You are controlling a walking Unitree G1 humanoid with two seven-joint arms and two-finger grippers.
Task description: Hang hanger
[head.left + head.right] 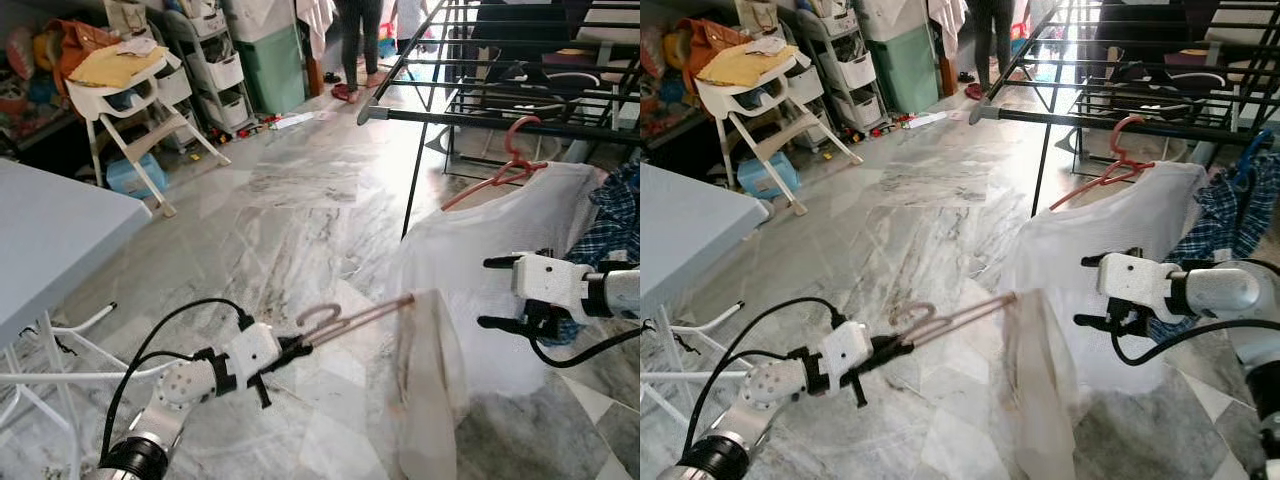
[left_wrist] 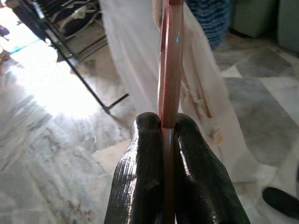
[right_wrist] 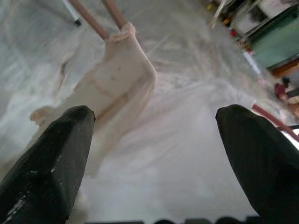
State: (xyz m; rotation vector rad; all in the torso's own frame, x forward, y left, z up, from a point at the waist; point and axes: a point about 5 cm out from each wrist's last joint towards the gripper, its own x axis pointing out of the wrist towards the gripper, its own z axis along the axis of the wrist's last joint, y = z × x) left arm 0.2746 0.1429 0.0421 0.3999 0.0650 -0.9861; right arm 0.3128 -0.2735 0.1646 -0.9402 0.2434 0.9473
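Left arm stretched forward and low over the marble floor (image 1: 300,210), left pincer (image 1: 296,350) clamped on a pink hanger (image 1: 355,317) carrying a pale garment (image 1: 428,395). Right arm reaching in from the right, right pincer (image 1: 500,293) spread open and empty beside a white shirt (image 1: 470,260) hung on the drying rack (image 1: 480,118).

Hanger (image 1: 365,313) left of drying rack (image 1: 520,120)

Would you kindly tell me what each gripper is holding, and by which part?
The left gripper pinches the pink hanger by its bare end, a cream garment dangling from it. The right gripper is open, holding nothing.
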